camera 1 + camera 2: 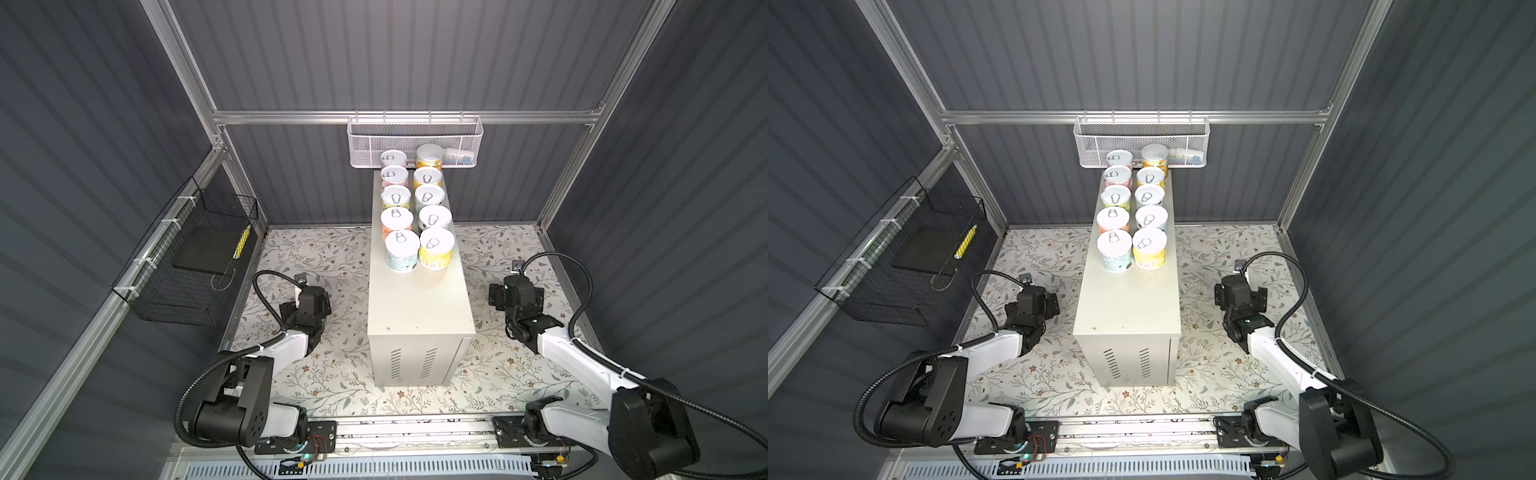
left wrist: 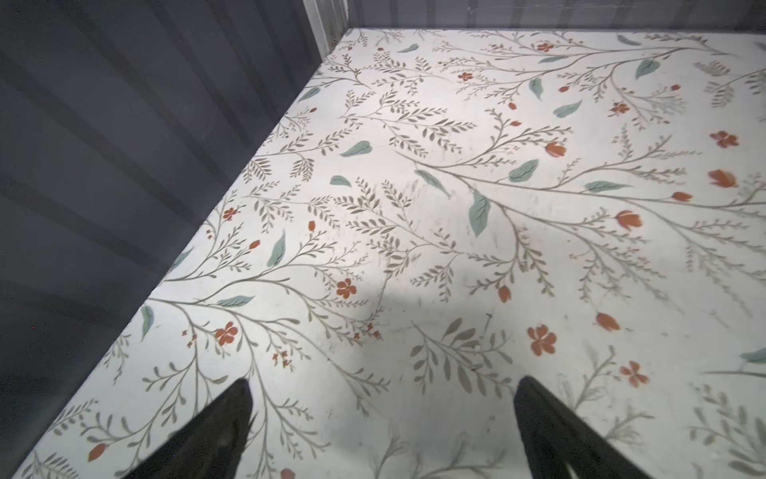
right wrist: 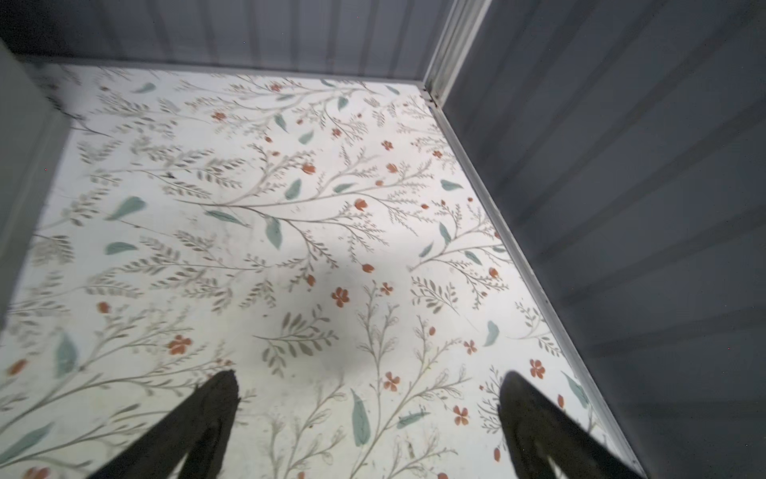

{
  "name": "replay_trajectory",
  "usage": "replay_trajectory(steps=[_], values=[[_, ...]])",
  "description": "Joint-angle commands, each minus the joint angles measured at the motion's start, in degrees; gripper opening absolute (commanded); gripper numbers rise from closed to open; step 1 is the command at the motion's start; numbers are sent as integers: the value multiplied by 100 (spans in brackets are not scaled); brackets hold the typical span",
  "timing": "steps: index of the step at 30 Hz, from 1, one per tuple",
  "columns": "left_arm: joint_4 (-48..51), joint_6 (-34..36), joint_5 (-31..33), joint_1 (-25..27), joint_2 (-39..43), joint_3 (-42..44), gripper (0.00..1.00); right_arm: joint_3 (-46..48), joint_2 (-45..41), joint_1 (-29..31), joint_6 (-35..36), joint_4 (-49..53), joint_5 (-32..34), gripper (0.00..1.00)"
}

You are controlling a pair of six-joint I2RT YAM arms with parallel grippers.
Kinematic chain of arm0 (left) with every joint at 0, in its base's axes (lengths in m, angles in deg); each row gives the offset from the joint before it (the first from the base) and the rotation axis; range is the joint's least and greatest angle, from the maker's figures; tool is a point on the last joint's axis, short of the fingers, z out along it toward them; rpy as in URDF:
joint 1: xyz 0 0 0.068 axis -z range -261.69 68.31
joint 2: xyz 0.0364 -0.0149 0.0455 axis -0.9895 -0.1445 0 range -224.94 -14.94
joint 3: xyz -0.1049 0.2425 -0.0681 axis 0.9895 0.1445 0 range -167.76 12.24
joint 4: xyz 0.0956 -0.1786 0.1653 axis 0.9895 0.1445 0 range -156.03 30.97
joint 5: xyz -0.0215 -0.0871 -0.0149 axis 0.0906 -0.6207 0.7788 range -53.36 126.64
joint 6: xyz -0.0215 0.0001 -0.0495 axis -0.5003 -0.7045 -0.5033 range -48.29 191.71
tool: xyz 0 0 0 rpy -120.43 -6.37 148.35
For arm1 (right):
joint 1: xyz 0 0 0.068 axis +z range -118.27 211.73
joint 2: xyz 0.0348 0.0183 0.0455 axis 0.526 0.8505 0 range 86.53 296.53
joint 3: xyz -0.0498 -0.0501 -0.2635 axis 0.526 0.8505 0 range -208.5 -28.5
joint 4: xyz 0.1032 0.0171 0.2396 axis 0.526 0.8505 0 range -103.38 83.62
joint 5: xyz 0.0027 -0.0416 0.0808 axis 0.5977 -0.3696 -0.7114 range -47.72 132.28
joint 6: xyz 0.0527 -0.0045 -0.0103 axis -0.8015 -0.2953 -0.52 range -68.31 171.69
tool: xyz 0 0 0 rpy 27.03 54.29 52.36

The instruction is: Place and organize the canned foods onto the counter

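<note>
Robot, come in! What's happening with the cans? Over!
Left gripper open, empty. Right gripper open, empty. Cans in two rows on the counter, far half. Nothing seen in the way.

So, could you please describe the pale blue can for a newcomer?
Find the cream counter in the middle of the floral surface. Cans stand on it in two rows; the pale blue can ends the left row, by the counter's bare half. Beside it stands a yellow can; labels behind that one are pale bluish too.
</note>
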Motion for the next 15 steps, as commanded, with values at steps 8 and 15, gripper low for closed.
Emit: replay_trajectory(steps=[8, 15], values=[[-1843, 239, 731, -86, -166, 552, 100, 242, 1193, -495, 455, -2377, 245, 99], [-2745, 704, 7, -282, -1237, 115, 100, 875, 921, -612, 542, -3568, -175, 99]])
